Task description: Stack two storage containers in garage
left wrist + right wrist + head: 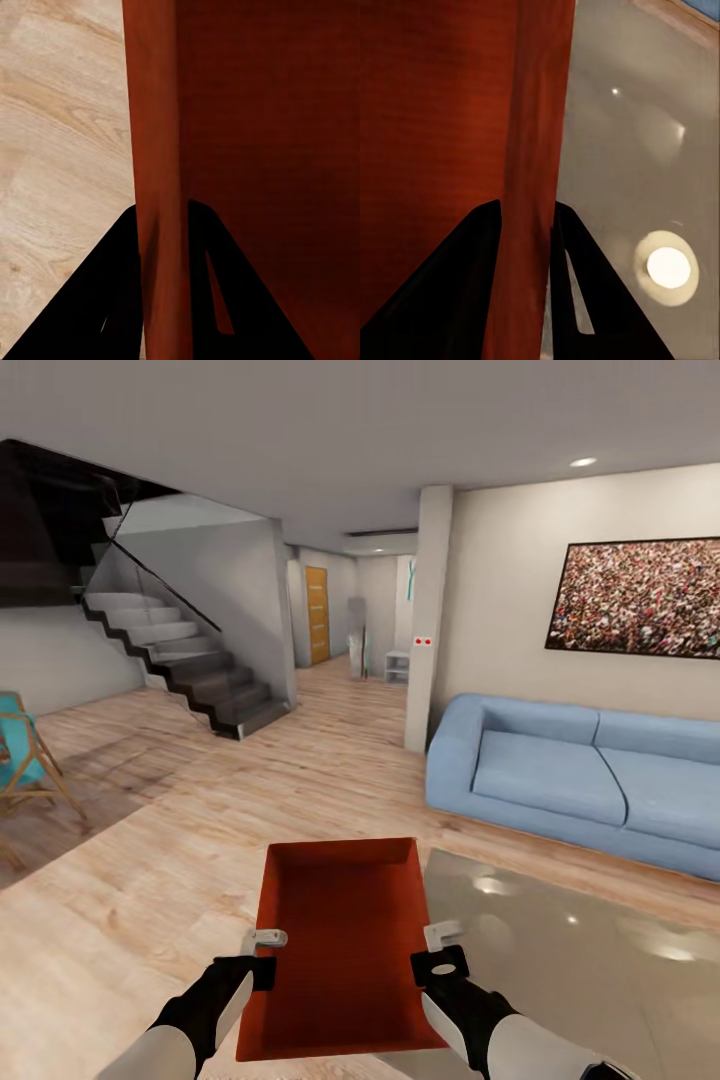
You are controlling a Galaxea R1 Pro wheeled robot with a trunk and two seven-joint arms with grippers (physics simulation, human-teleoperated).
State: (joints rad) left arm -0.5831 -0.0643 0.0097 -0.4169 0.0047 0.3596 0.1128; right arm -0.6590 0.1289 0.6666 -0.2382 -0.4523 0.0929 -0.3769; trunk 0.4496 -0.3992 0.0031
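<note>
Orange-red storage container point(340, 940) rides level over the light wood plank floor point(130, 900); left gripper point(266, 940) clamps its left wall, right gripper point(440, 938) its right; blue sofa point(570, 780) ahead, glossy table point(560, 960) beside.

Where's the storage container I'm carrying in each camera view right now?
Head view: storage container low centre, held between both grippers.
Left wrist view: its wall between the fingers, wood floor beside it.
Right wrist view: its wall likewise, glossy table beside it.
Shared landmark: the container's red wall.
</note>
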